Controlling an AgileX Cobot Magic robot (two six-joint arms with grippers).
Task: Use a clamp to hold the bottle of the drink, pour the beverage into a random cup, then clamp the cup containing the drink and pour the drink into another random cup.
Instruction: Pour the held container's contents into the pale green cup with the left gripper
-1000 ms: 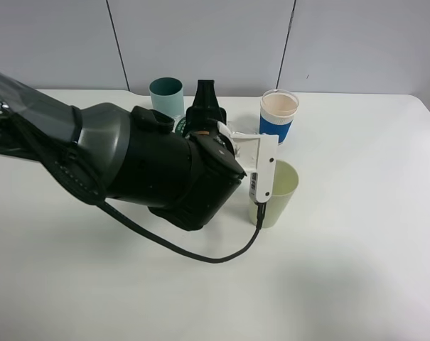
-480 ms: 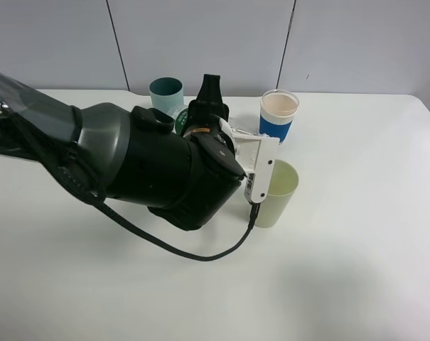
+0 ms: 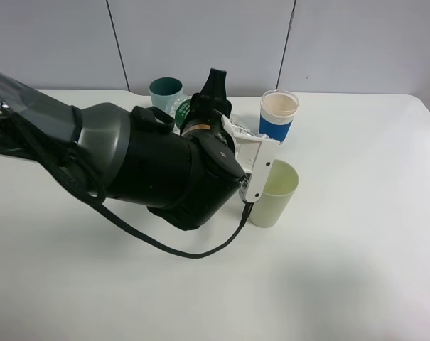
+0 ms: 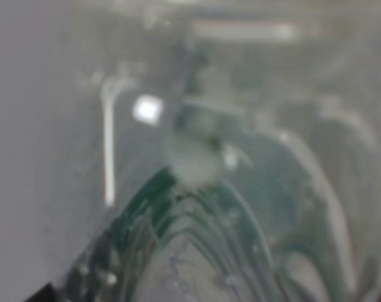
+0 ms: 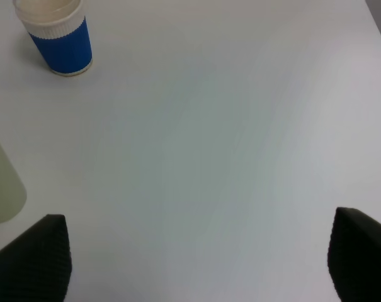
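Observation:
My left gripper (image 3: 206,99) is shut on the green drink bottle (image 3: 184,107), held behind the pale green cup (image 3: 274,194); most of the bottle is hidden by the arm. In the left wrist view the bottle (image 4: 196,239) fills the frame, blurred, and the fingers do not show. A blue and white cup (image 3: 278,116) stands at the back, and a teal cup (image 3: 165,94) stands back left. My right gripper (image 5: 203,264) is open and empty above the table, with the blue cup (image 5: 58,36) and the pale green cup (image 5: 1,182) at the frame's edge.
The white table (image 3: 357,249) runs to a grey panelled wall at the back. The bulky black left arm (image 3: 129,163) covers the table's left middle, and its cable (image 3: 193,252) loops down in front of the pale green cup.
The left gripper has lifted and tipped the bottle to the right. The white camera mount still hangs partly in front of the pale green cup. The cups have not moved.

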